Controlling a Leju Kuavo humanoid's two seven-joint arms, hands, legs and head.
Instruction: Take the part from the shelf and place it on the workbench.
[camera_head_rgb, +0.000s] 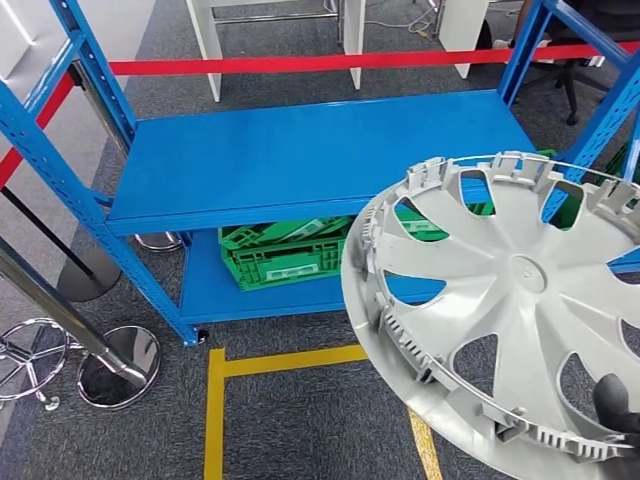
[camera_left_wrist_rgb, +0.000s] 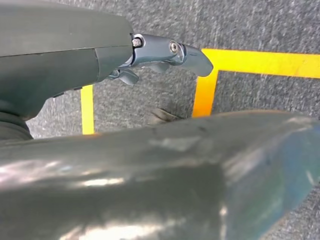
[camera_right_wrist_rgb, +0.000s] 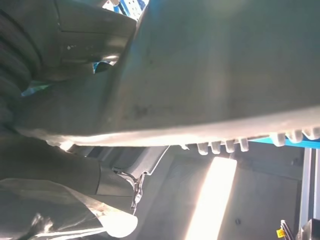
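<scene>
I have the part, a silver wheel cover, up off the blue shelf and carried in front of me at about four o'clock in my head view, its ribbed back face turned up toward me and the disc tilted, high edge at one o'clock, low edge at seven. My right hand grips it at the rim nearest me, at five o'clock on the disc; one dark finger shows over the clipped edge there, and from the right wrist the rim lies across my palm with the thumb above it and the darker fingers beneath. So the cover stretches away from that hand toward eleven o'clock, all its weight out beyond the grip.

My left hand hangs down over the grey carpet and a yellow floor line; it holds nothing, fingers held out fairly straight as far as I can make out past the blurred dark bulk across that view. The right hand is therefore the one that matters.

The shelf lies at twelve o'clock with a green crate on its lower level. I judge the next move is a turn toward the tabletop, keeping the disc's far edge clear of the shelf uprights
</scene>
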